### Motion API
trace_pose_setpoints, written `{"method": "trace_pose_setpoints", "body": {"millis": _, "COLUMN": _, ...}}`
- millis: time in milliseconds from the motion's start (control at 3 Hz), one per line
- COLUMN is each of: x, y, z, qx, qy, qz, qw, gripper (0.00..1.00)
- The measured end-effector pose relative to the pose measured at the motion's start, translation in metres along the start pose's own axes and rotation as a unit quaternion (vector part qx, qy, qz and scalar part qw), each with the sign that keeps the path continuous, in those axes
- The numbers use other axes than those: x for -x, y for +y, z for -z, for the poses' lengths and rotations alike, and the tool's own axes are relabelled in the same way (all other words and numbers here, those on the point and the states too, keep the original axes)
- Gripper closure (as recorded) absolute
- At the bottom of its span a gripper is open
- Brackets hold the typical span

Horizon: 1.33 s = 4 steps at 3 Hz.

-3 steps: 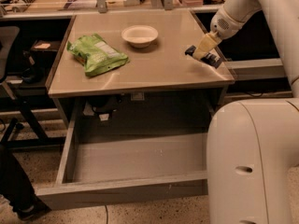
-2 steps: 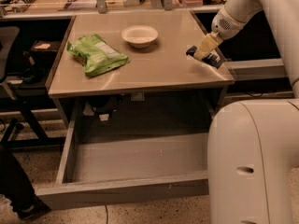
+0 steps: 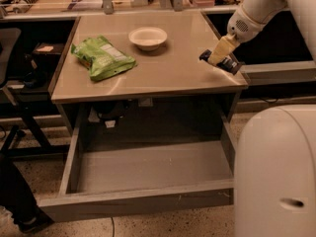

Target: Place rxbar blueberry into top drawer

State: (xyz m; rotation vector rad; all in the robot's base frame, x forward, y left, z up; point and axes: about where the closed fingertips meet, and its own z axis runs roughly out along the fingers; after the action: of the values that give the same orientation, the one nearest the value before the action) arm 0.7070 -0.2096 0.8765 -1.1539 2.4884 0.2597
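Progress: early. Noted drawer [image 3: 133, 201] open below front edge, without rxbar [image 3: 230, 65]. Located rxbar above table [image 3: 163, 68] at right edge, near front corner, held in gripper [image 3: 218, 53]. Remaining: carry past front edge, release into drawer.

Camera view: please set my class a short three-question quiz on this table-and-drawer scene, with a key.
1. True or false: the top drawer stands pulled open, with nothing visible inside.
2. Where is the pincer? A) inside the drawer B) at the rxbar blueberry by the table's right edge C) down at the floor
3. Fill in: on the table's left half lies a crinkled ____ bag.
Key: 1 true; 2 B; 3 green.
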Motion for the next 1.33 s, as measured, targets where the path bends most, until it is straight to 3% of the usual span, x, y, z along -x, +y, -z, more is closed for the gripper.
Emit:
{"method": "trace_pose_setpoints", "body": {"millis": 333, "x": -0.016, "y": 0.024, "z": 0.02, "qx": -0.005, "qy": -0.006, "qz": -0.01, "qw": 0.9999, "gripper": 1.0}}
{"method": "trace_pose_setpoints", "body": {"millis": 667, "x": -0.044, "y": 0.055, "z": 0.021, "qx": 0.009, "qy": -0.006, "qz": -0.028, "qw": 0.9996, "gripper": 1.0}}
{"method": "trace_pose_setpoints", "body": {"millis": 1000, "x": -0.062, "y": 0.069, "z": -0.005, "qx": 0.033, "qy": 0.02, "qz": -0.032, "qw": 0.9987, "gripper": 1.0}}
{"method": "trace_pose_setpoints", "body": {"millis": 1333, "x": -0.064, "y": 0.076, "z": 0.002, "qx": 0.031, "qy": 0.014, "qz": -0.033, "qw": 0.9989, "gripper": 1.0}}
